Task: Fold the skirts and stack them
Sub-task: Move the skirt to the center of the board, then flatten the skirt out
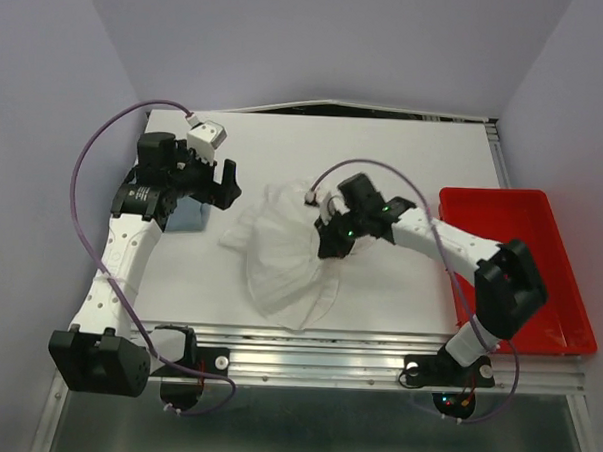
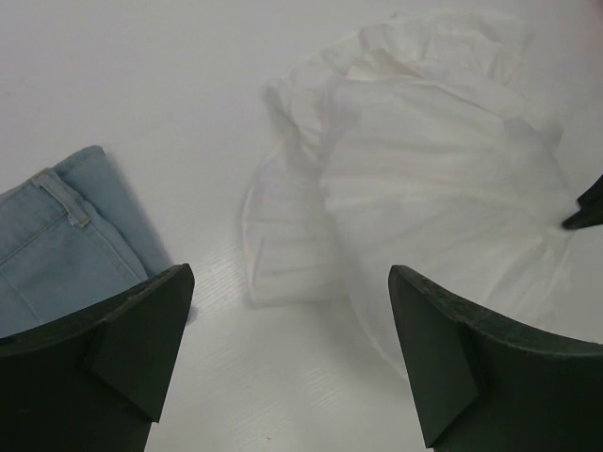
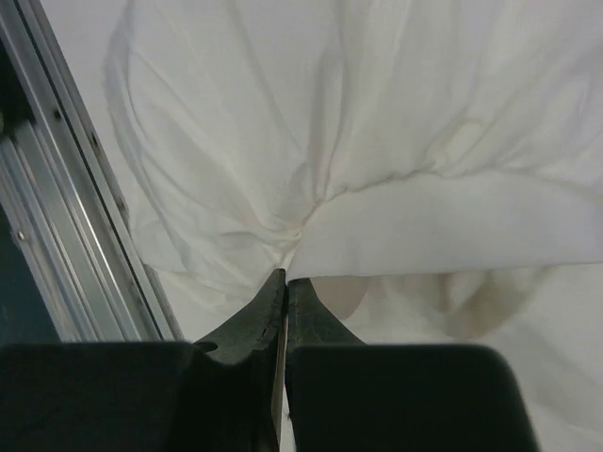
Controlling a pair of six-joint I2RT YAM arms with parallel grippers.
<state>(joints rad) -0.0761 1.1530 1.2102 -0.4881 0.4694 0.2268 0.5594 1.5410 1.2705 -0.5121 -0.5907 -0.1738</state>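
Note:
The white pleated skirt (image 1: pixel 280 260) lies crumpled in the middle of the table, reaching the front edge. It also shows in the left wrist view (image 2: pixel 424 188) and the right wrist view (image 3: pixel 377 122). My right gripper (image 1: pixel 332 249) is shut on a pinch of its cloth at its right side (image 3: pixel 286 275). The folded light blue denim skirt (image 2: pixel 57 240) lies at the left, mostly hidden under my left arm in the top view (image 1: pixel 190 217). My left gripper (image 1: pixel 223 190) is open and empty (image 2: pixel 292 320), above bare table between the two skirts.
A red plastic tray (image 1: pixel 569 298) sits at the right edge of the table. Metal rails (image 1: pixel 376 349) run along the front edge, and they show in the right wrist view (image 3: pixel 66 207). Purple walls close in at the back and both sides.

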